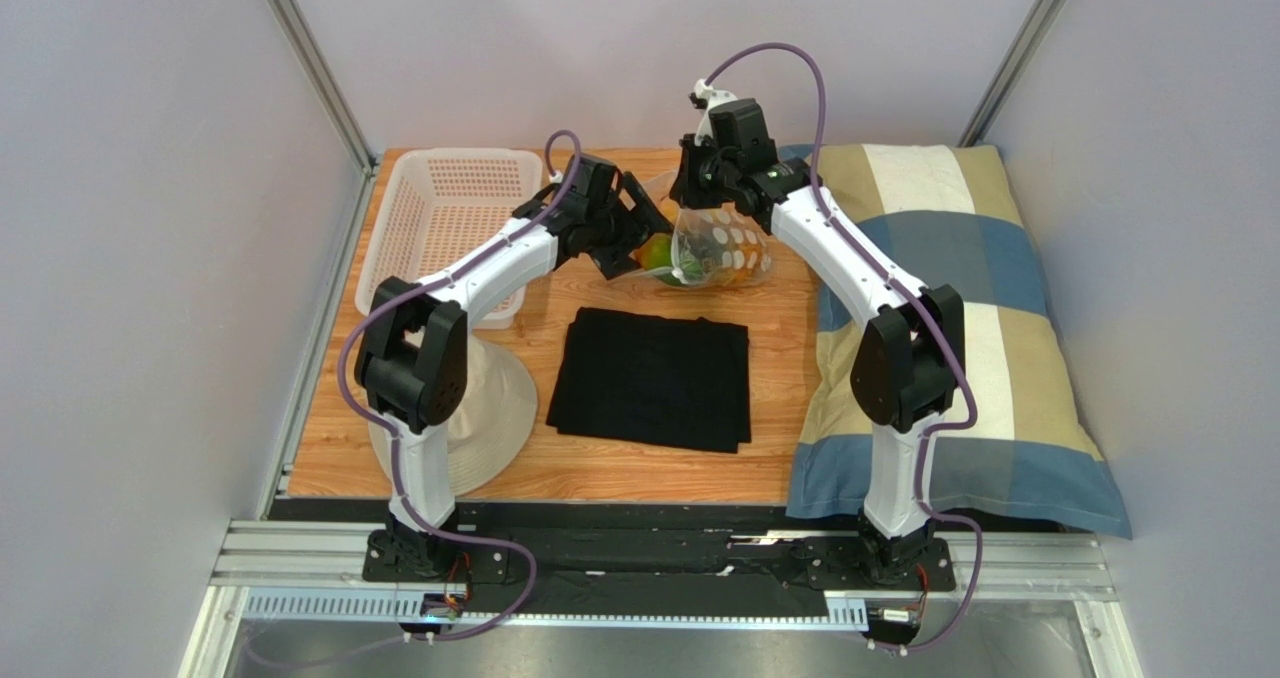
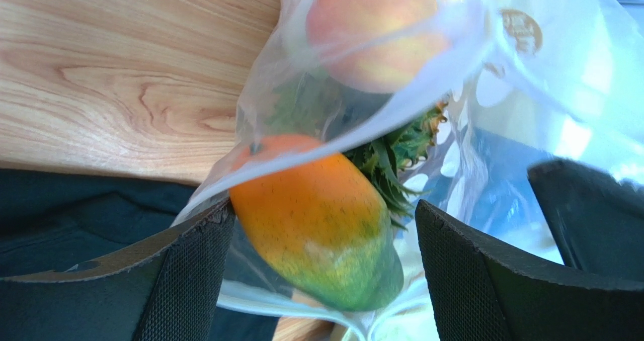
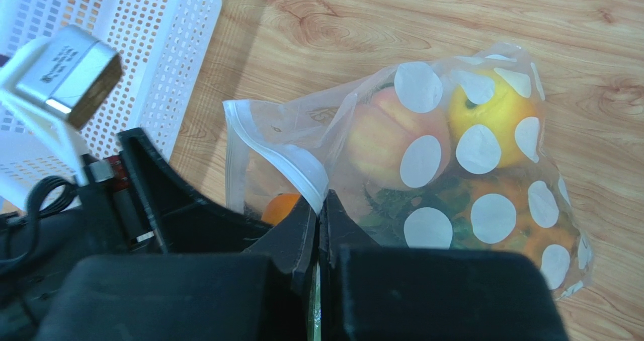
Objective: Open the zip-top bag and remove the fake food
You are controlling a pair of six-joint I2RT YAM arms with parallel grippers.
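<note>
Both arms reach out over the surface toward the spot just behind the black cloth, elbows bent, wrists tipped down at the bag.

The left arm comes in from the cloth's far-left side. Its claw is spread wide, and its 2 fingers sit either side of the bag's open mouth. From the wrist cam the orange-green mango is right in the gap between them, half sticking out of the plastic. It looks very close to the left finger, but I can't tell if it's actually touching. There's clear space on the right one.

The right arm comes in from the cloth's right side. Its claw is pressed together, pinching the bag's zip edge and holding that lip up.

The rest of the fake food is inside the bag: a peach, a lemon and some green leafy stuff. The bag's bottom rests on the wood just past the cloth's far edge.

A white basket sits far-left of the cloth, and a checked pillow is to its right.
</note>
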